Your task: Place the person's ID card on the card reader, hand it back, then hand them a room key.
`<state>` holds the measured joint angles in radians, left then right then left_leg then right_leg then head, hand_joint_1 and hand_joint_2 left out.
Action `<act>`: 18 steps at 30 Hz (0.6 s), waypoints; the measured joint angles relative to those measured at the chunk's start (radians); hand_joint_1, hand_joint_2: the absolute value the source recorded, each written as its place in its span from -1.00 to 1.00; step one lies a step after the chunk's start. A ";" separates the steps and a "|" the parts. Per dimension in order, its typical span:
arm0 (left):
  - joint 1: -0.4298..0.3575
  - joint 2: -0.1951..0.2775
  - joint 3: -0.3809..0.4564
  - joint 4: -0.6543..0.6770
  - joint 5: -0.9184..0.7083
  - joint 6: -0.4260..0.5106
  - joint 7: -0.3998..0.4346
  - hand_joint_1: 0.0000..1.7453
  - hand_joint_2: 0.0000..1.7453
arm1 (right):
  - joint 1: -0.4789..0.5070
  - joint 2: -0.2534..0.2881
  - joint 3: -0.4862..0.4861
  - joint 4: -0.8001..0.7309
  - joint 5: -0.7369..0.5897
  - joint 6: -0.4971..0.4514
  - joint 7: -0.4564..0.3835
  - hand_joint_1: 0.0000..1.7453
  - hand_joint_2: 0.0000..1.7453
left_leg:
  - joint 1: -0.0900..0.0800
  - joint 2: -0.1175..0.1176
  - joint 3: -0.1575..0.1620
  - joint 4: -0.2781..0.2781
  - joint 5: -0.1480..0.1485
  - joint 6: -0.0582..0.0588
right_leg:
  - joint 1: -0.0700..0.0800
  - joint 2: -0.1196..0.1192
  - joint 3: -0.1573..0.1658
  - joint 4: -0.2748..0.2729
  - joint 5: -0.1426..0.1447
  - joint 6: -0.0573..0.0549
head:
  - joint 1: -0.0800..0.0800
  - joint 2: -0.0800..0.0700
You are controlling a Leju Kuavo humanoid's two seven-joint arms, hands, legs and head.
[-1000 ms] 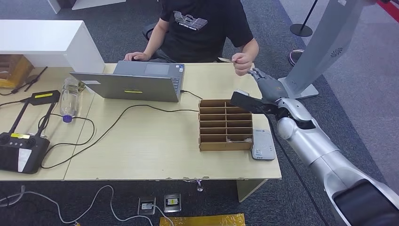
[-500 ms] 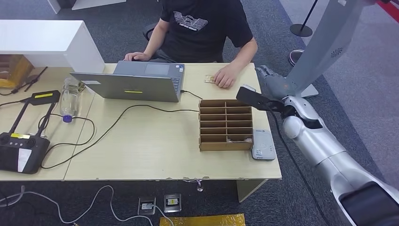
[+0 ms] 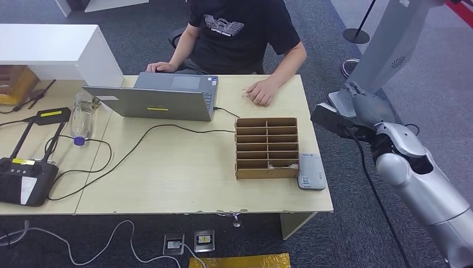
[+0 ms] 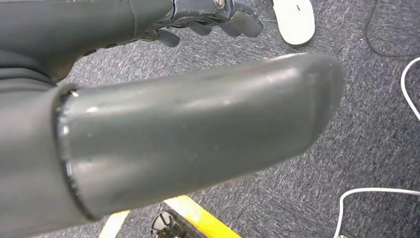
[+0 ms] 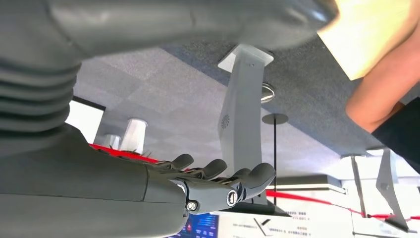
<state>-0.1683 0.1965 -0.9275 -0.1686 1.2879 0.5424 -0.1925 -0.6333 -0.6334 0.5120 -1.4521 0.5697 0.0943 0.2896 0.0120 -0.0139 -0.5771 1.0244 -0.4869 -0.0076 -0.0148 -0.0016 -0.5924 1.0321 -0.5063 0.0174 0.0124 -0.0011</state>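
My right hand [image 3: 362, 106] hovers off the table's right edge, fingers spread and nothing in it; the right wrist view shows its fingers [image 5: 218, 181] extended and empty. The person's hand [image 3: 261, 92] rests on the far side of the table, covering most of a small card [image 3: 244, 91]. A grey card reader [image 3: 311, 171] lies flat near the front right corner, with nothing on it. Beside it stands a cardboard slot organizer [image 3: 266, 146] with a pale item [image 3: 277, 165] in its nearest right slot. My left hand [image 4: 208, 17] hangs over the carpet, holding nothing.
A grey laptop [image 3: 162, 97] sits open in front of the person, its cable [image 3: 139, 139] trailing across the table. A water bottle [image 3: 82, 114] and a black controller [image 3: 25, 178] lie at the left. A grey stand [image 3: 379, 50] rises close behind my right hand.
My right hand has drawn back from the person's raised hand to the right, off the table. The person has lowered the card to the table under their hand.
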 joint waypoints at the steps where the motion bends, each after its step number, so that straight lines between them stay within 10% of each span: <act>1: 0.000 0.001 0.002 0.000 0.000 0.001 -0.002 -1.00 -1.00 | 0.024 -0.005 -0.009 -0.028 0.012 -0.002 0.004 -1.00 1.00 | 0.000 0.000 0.000 0.000 0.000 0.000 | 0.000 0.000 0.000 0.000 0.000 0.000 | 0.000 0.000; 3: 0.003 0.004 0.005 0.000 0.002 0.002 -0.010 -1.00 -1.00 | 0.077 -0.011 -0.026 -0.084 0.036 -0.005 0.011 -1.00 1.00 | 0.001 0.000 0.000 0.000 0.000 0.000 | 0.001 0.000 0.000 0.000 0.000 0.000 | 0.000 0.000; 7: 0.010 0.011 0.010 0.000 0.008 0.003 -0.022 -1.00 -1.00 | 0.161 -0.014 -0.041 -0.182 0.067 -0.013 0.018 -1.00 -1.00 | 0.001 0.000 0.000 0.000 0.000 0.000 | 0.001 0.001 0.000 0.000 0.000 0.000 | 0.000 0.000; 12: 0.014 0.020 0.018 0.000 0.026 0.015 -0.026 -1.00 -1.00 | 0.265 -0.015 -0.048 -0.267 0.124 -0.054 0.024 -1.00 -1.00 | 0.001 -0.001 0.000 0.000 0.000 0.000 | 0.001 -0.001 0.001 0.000 -0.001 0.000 | 0.000 0.000; 16: 0.014 0.023 0.028 0.000 0.032 0.022 -0.026 -1.00 -1.00 | 0.315 -0.015 -0.048 -0.308 0.136 -0.072 0.024 -1.00 1.00 | 0.001 0.000 0.000 0.000 0.000 -0.001 | 0.001 0.000 0.001 0.000 -0.001 0.000 | 0.000 0.000; 18: 0.014 0.024 0.032 0.000 0.032 0.023 -0.026 -1.00 -1.00 | 0.326 -0.015 -0.048 -0.321 0.138 -0.073 0.024 -1.00 1.00 | 0.001 0.000 0.000 0.000 0.000 -0.001 | 0.001 0.001 0.001 0.000 -0.001 0.000 | 0.000 0.000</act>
<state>-0.1542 0.2201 -0.8959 -0.1682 1.3202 0.5654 -0.2186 -0.3072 -0.6485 0.4639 -1.7728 0.7074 0.0211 0.3133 0.0128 -0.0138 -0.5769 1.0240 -0.4873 -0.0082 -0.0138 -0.0010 -0.5918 1.0319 -0.5070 0.0170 0.0124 -0.0011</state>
